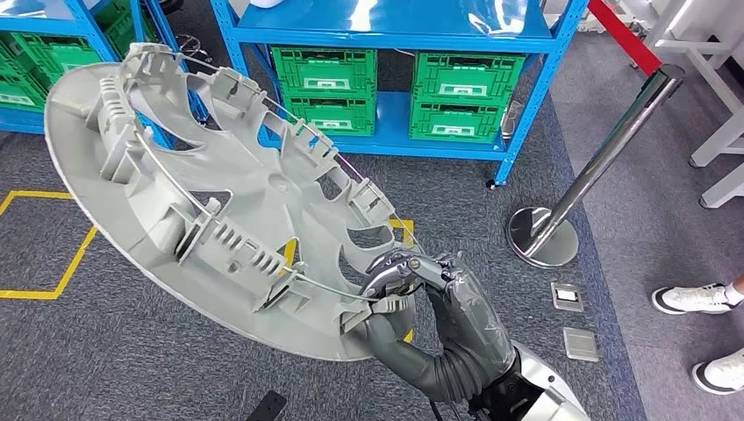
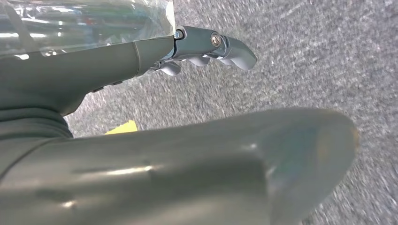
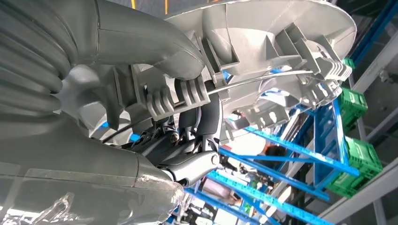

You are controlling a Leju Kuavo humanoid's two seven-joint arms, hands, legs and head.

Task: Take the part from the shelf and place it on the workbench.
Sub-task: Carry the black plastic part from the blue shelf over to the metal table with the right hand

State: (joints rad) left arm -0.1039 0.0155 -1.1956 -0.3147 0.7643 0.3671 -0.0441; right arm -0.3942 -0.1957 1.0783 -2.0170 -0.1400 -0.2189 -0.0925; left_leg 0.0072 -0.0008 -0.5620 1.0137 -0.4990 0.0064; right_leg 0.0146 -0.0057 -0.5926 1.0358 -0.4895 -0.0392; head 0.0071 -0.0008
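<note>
Head view: the right hand (image 1: 412,289) grips the rim of a large grey wheel cover (image 1: 219,219) and holds it tilted in the air over the grey carpet (image 1: 132,360), its ribbed inner face turned toward the camera. The cover's far edge overlaps the blue shelf (image 1: 526,96) in the picture, which stands behind with green crates (image 1: 465,96) on its lower level. To the right a chrome post (image 1: 597,158) rises slanted from its round base, and a person's white shoes (image 1: 697,298) stand near the picture's edge. Yellow tape lines (image 1: 44,263) mark the carpet at left. The crates carry white labels, too small to read. The cover is pale grey plastic with clips and a thin wire ring around its inside. In the left wrist view, the left hand (image 2: 206,47) hangs over carpet, fingers extended, holding nothing.
</note>
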